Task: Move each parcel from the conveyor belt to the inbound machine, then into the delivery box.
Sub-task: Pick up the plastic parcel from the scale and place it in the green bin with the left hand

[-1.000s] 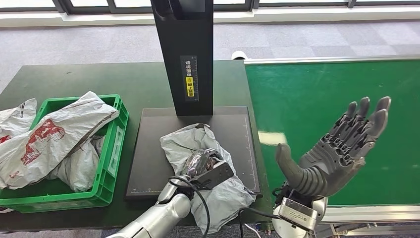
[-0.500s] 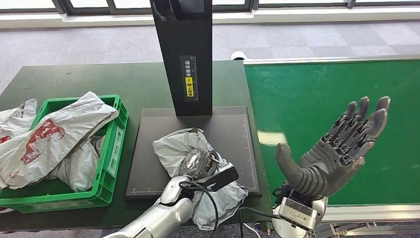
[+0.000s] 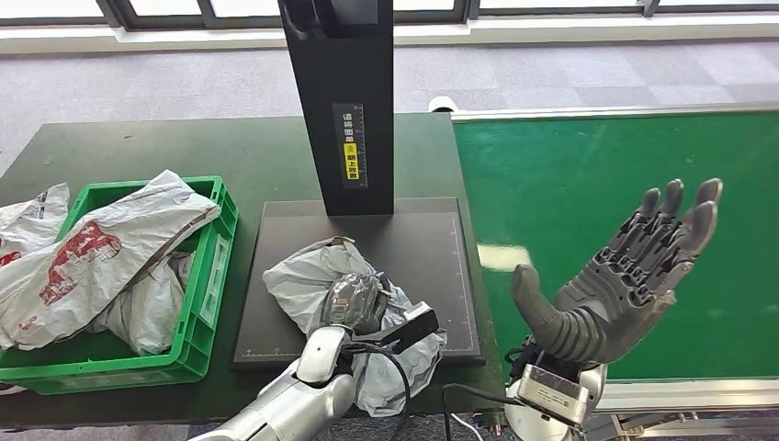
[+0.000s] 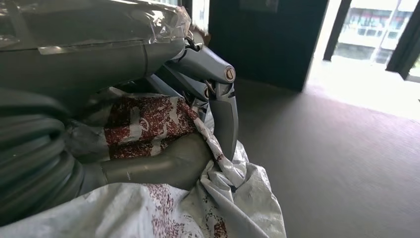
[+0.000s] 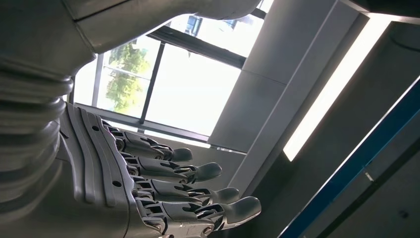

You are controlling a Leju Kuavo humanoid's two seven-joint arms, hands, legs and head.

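Observation:
A crumpled grey plastic parcel lies on the black plate of the inbound machine. My left hand grips a bunched fold of it; in the left wrist view the thumb and fingers pinch the grey, red-printed film of the parcel. My right hand is raised above the green conveyor belt, palm up with fingers spread and nothing in it. The right wrist view shows this hand against a ceiling and windows. The green delivery box at the left holds other parcels.
The machine's black column rises behind the plate. Another white parcel hangs over the box's far left rim. The dark green table runs behind the box. Grey carpet lies beyond.
My left hand has dragged the parcel leftward across the plate, toward the green box. The right hand has stayed in place.

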